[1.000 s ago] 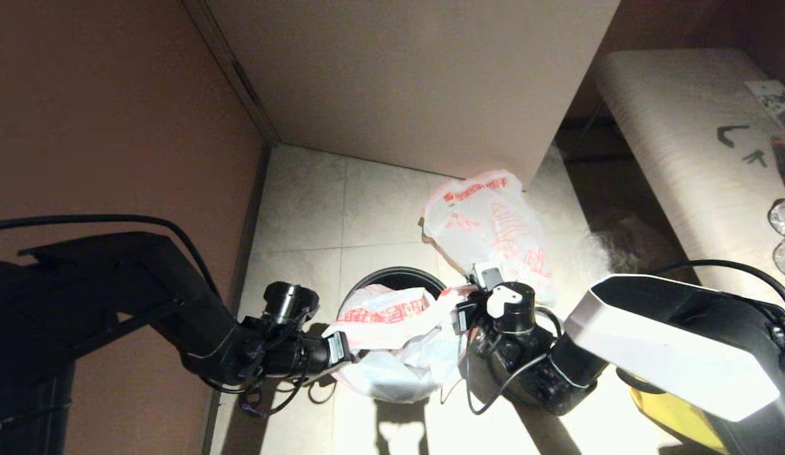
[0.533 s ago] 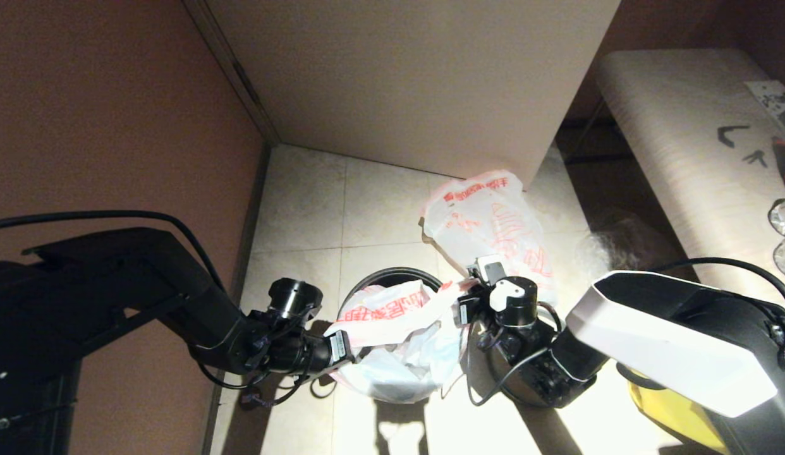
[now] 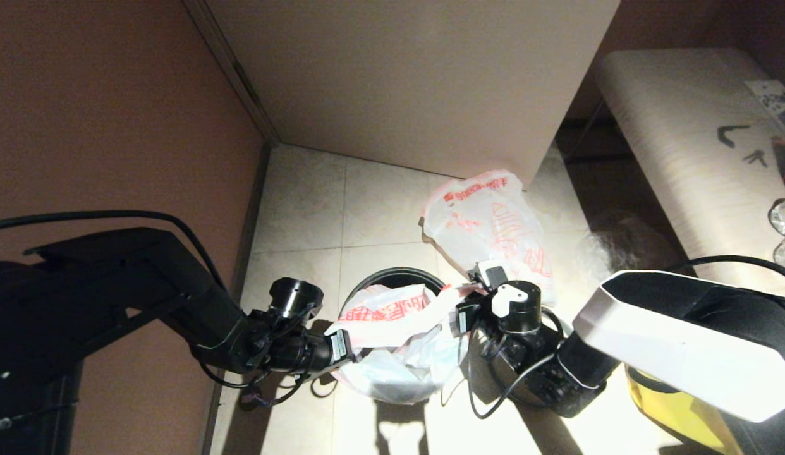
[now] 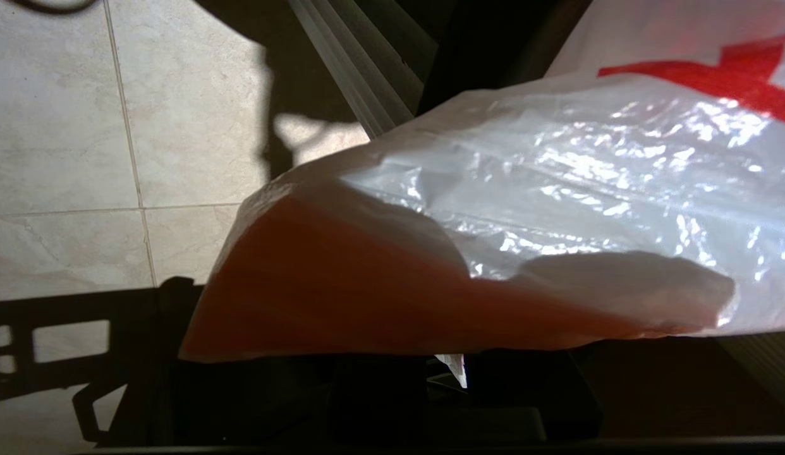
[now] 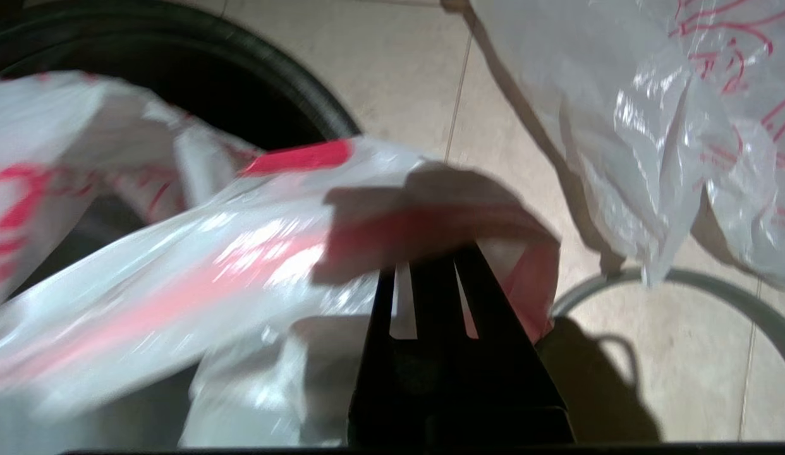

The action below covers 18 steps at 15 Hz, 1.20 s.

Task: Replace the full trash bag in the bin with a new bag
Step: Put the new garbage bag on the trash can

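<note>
So, left to right. Left gripper (image 3: pixel 349 346) sits at the near-left edge of the bin (image 3: pixel 392 275), jaws clenched on the red handle of the new bag (image 3: pixel 392 322); in its wrist view the film drapes over the jaws and hides them, so I judge the grip from the taut pull on the plastic. The bag's mouth is stretched across the bin opening, long axis running left-right between the two grippers, with its body sagging over the near rim. Right gripper (image 3: pixel 463 302) is at the right rim, jaws fully closed on the other red handle, which shows clearly in the right wrist view.

Key relation: the bin opening lies below and slightly beyond the stretched mouth, roughly equally near both arms, so the next move looks like lowering and spreading both handles over the rim.

The full trash bag (image 3: pixel 490 221) is already out, on the floor beyond and right of the bin, near the cabinet (image 3: pixel 418 82). The grey ring (image 5: pixel 696 284) lies on the floor right of the bin.

Hidden: the bin's near rim and bottom, under plastic. A yellow bag (image 3: pixel 674 407) at far right is mostly blocked by the right arm.
</note>
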{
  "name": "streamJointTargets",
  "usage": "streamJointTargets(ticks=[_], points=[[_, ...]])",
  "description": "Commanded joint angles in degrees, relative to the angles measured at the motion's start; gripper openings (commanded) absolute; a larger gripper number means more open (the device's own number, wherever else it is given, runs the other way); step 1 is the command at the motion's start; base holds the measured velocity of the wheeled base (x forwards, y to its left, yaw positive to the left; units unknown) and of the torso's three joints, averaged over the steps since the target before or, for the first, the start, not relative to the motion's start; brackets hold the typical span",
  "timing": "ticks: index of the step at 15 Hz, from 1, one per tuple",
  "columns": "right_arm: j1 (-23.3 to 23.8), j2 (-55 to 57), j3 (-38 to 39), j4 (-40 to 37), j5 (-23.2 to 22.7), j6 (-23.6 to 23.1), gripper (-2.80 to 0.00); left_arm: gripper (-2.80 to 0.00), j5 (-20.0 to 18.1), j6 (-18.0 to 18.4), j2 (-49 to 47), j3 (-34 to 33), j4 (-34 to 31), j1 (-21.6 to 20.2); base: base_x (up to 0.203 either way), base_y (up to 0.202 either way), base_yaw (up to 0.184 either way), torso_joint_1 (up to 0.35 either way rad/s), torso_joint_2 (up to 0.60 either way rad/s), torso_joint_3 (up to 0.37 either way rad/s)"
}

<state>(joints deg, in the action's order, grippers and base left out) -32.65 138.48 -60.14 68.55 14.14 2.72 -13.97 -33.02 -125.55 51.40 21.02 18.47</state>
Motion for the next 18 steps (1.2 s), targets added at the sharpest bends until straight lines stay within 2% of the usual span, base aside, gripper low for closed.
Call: streamJointTargets(ticks=[1, 3, 6, 11, 15, 18], points=[[-1.5, -6.9, 7.0, 0.4, 0.0, 0.7, -2.80, -2.80, -0.1, -0.3, 0.1, -0.1, 0.3, 0.0, 0.000, 0.000, 0.000, 0.000, 0.00, 0.000], [-4.0, -9.3, 13.6, 0.4, 0.0, 1.3, -2.80, -2.80, -0.2, -0.3, 0.3, 0.0, 0.3, 0.0, 0.000, 0.000, 0.000, 0.000, 0.00, 0.000], [-9.5, -8.5, 14.3, -0.2, 0.0, 1.4, -2.80, -2.80, -0.4, -0.3, 0.5, 0.1, 0.3, 0.2, 0.000, 0.000, 0.000, 0.000, 0.00, 0.000], [-13.0, -0.4, 7.2, -4.0, -1.3, 1.2, -2.80, -2.80, -0.4, -0.7, 0.3, 0.6, 0.3, 0.1, 0.000, 0.000, 0.000, 0.000, 0.00, 0.000], [-13.1, 3.5, 0.5, -7.0, -3.6, 0.8, -2.80, -2.80, -0.4, -0.6, 0.3, 0.9, 0.3, 0.0, 0.000, 0.000, 0.000, 0.000, 0.00, 0.000], [-12.8, 5.2, -7.3, -8.8, -3.8, 0.7, -2.80, -2.80, -0.4, -0.6, 0.3, 1.0, 0.0, 0.1, 0.000, 0.000, 0.000, 0.000, 0.00, 0.000]])
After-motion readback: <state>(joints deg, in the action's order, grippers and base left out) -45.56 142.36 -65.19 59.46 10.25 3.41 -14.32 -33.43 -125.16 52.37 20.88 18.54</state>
